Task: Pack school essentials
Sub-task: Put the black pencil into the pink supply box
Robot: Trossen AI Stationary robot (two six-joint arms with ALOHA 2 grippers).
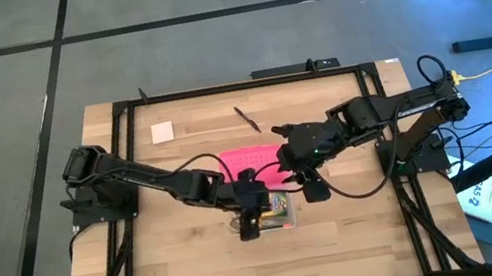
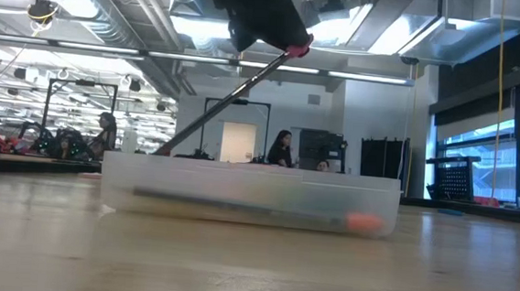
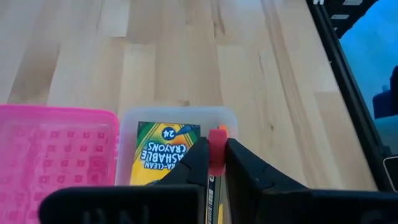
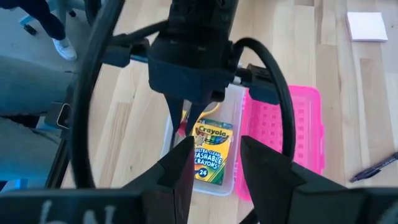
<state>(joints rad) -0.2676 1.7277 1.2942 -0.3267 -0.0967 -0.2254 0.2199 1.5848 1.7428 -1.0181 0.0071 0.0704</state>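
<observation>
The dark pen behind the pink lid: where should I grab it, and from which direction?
Grip the dark pen mid-barrel, coming straight down with the fingers set across its slanted length. It lies flat on the table, clear of the pink lid, with open wood on both sides.

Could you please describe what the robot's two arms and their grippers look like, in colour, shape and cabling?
Both arms are black, built from chunky jointed segments, with black cables looping alongside. The left gripper has two dark, wedge-shaped fingers tapering towards the tips. The right gripper has similar dark angular fingers; a thick black cable arcs off the left arm's wrist. No markings are readable.
</observation>
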